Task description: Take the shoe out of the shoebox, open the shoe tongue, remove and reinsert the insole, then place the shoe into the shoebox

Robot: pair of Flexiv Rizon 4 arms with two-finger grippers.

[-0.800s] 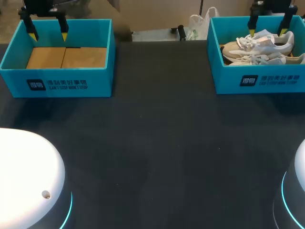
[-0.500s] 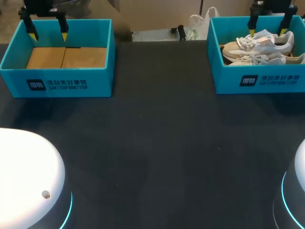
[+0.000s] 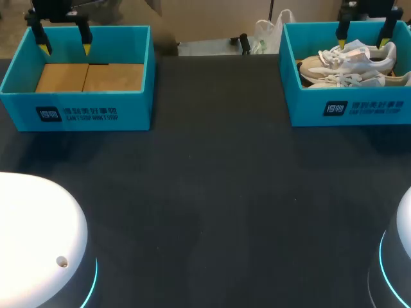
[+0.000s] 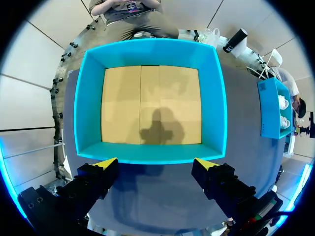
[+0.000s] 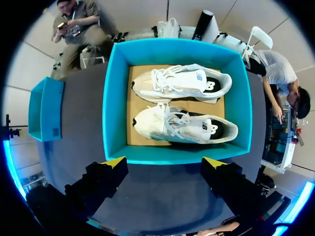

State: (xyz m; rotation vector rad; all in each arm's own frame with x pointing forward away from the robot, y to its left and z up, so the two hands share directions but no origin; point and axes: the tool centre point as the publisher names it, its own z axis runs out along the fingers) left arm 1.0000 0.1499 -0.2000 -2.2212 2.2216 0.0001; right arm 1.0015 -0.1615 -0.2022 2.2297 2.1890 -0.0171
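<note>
barely anything has shifted: your right end effector (image 3: 363, 43) has slid a touch to the right, and your left end effector (image 3: 64, 48) has not budged. both stand with fingers spread wide and nothing between them.

the right one hangs over the near side of the right shoebox (image 3: 347, 110), which reads as staging for the first pick (a judgement, since it is not yet down among the shoes). the left one hangs over the near wall of the left box (image 3: 77, 114), whose bare cardboard floor (image 3: 90, 77) holds nothing. that arm looks parked out of the way, leaving the dark counter (image 3: 212, 192) between the boxes free for the tongue and insole work.

the shoes lie inside the right shoebox, ahead of the right end effector in its wrist view. they are a pair of pale cream-and-white sneakers, side by side with toes toward the left wall. the far shoe (image 5: 182, 82) and the near shoe (image 5: 184, 125) both show white laces and a dark opening at the heel end.
</note>
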